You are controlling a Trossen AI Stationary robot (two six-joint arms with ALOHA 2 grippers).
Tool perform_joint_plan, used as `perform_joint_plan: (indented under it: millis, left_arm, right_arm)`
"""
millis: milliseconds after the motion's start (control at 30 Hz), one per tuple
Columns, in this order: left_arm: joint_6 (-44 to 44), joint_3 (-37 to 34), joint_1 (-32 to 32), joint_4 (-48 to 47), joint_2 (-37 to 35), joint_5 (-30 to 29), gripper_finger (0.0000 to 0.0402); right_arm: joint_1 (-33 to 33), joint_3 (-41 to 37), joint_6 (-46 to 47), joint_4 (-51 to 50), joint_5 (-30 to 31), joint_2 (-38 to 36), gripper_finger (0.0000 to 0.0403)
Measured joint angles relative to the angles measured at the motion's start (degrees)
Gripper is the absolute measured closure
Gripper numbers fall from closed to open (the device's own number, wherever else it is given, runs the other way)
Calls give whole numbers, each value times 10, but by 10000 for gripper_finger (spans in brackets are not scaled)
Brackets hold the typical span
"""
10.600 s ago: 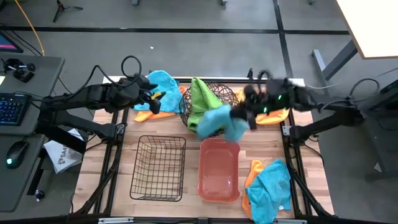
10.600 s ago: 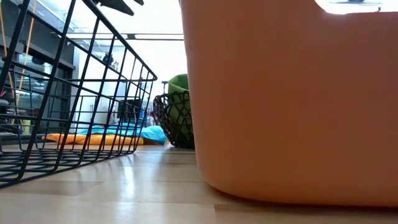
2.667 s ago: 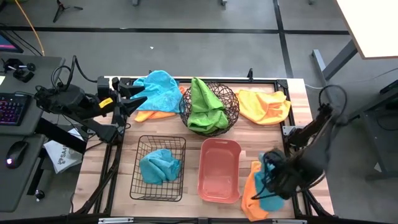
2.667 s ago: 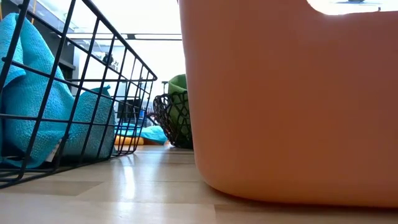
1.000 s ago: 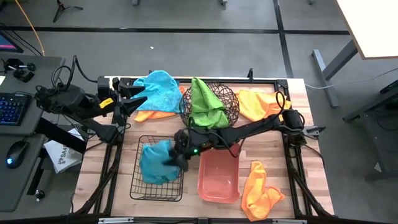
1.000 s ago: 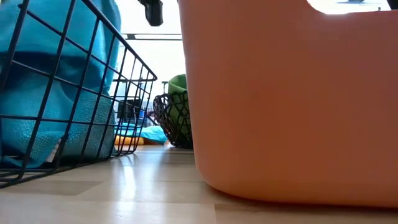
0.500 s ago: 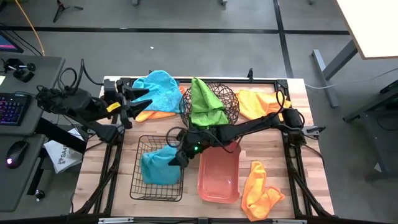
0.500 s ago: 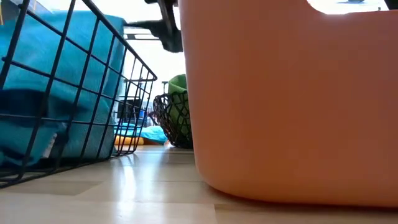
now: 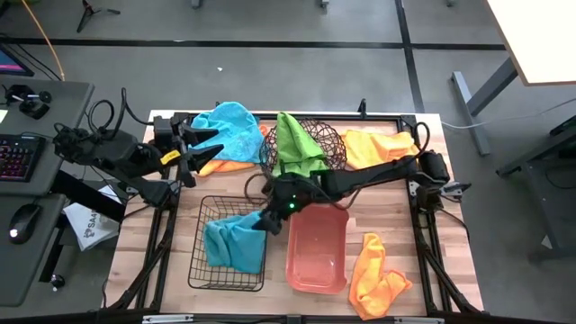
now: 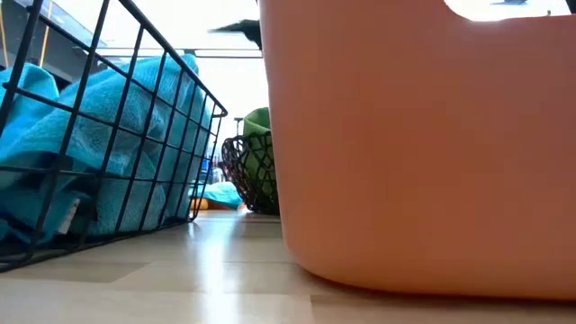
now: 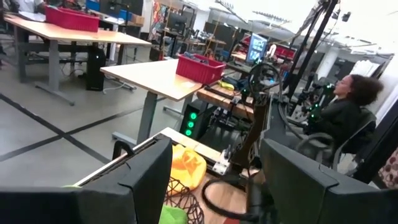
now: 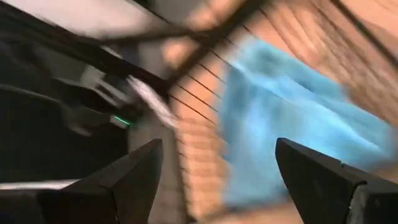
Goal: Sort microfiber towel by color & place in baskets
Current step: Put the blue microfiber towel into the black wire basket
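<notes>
Two sky blue towels (image 9: pixel 232 241) lie in the black wire basket (image 9: pixel 200 270); they also show in the low view (image 10: pixel 108 153). My right gripper (image 9: pixel 268 223) is open and empty above the basket's right rim, beside the empty salmon tub (image 9: pixel 315 247). In the right wrist view (image 12: pixel 217 146) its fingers stand wide apart over a blue towel (image 12: pixel 292 118). A green towel (image 9: pixel 297 148) lies in the woven-wire bowl (image 9: pixel 335 144). My left gripper (image 9: pixel 200 155) is open and empty at the far left, beside a blue towel (image 9: pixel 225 126) lying on an orange one (image 9: pixel 220 166).
One orange towel (image 9: pixel 382 148) lies at the far right and another (image 9: pixel 373 274) at the near right. My right arm (image 9: pixel 378 175) reaches across the table over the tub's far end. The left wrist view shows a seated person (image 11: pixel 345 112) beyond the table.
My right gripper has let go of the blue towel over the black basket and drawn back a little toward the tub. The towel has fallen from above the rim and now lies spread in the basket beside the first one.
</notes>
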Motion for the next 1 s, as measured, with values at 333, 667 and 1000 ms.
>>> perform_joint_plan:
  millis: [333,667,1000]
  left_arm:
    - [19,0,0,-17,0,-9,170]
    - [-155,0,3,-209,14,-37,170]
    - [-247,0,170,-388,180,200,170]
  right_arm:
    - [2,0,-34,113,-7,6,96]
    - [-8,0,-132,-240,223,-145,96]
    - [4,-2,70,-629,438,-298,96]
